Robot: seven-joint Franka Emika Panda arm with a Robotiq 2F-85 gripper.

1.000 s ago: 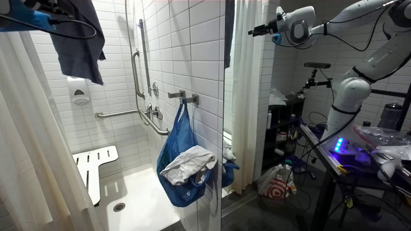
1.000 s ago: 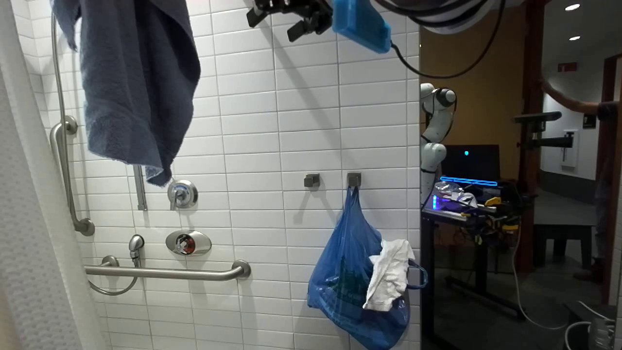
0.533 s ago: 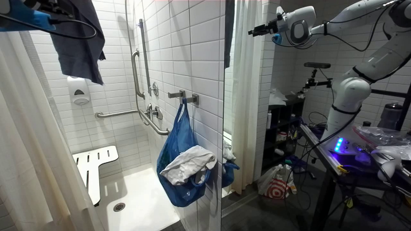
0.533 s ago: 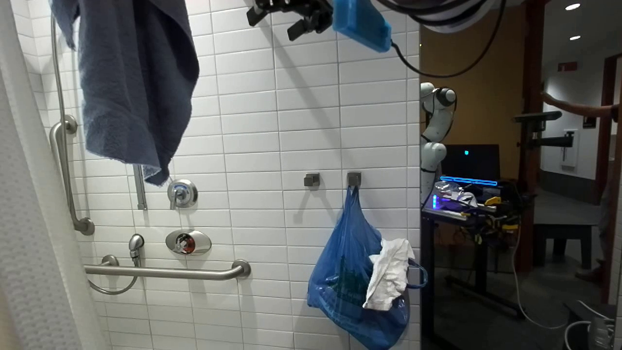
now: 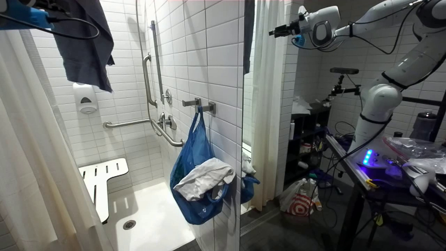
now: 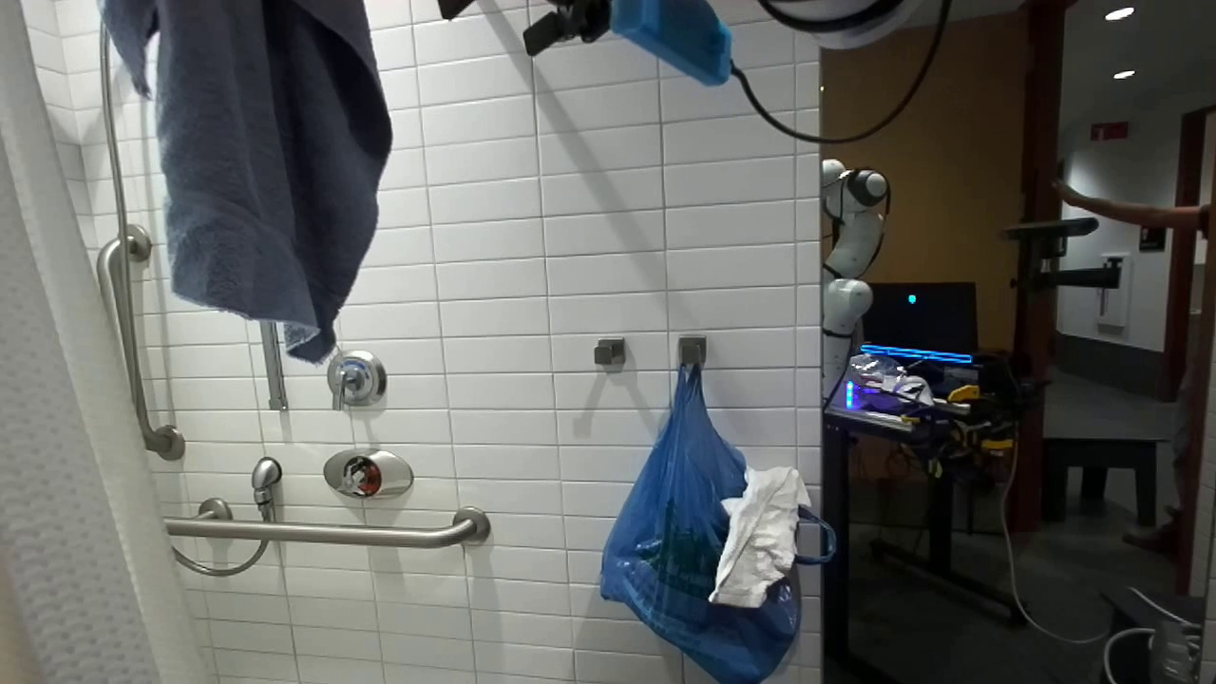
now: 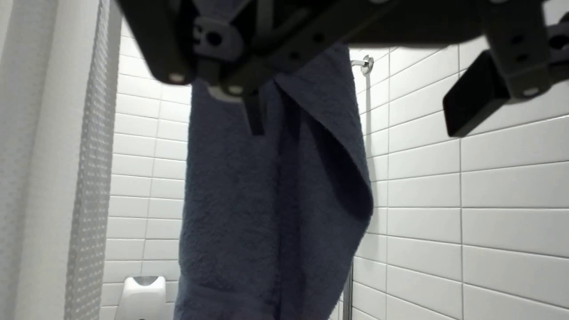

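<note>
Fingers (image 7: 475, 98) spread wide, clear of the towel (image 7: 235, 200), which hangs just beyond them; gap shows in an exterior view. Curtain (image 7: 33, 178) left of it in wrist view. Lower down, blue bag (image 6: 655, 579) hangs off wall hook (image 6: 693, 350), white cloth (image 6: 760, 537) draped on it.
</note>
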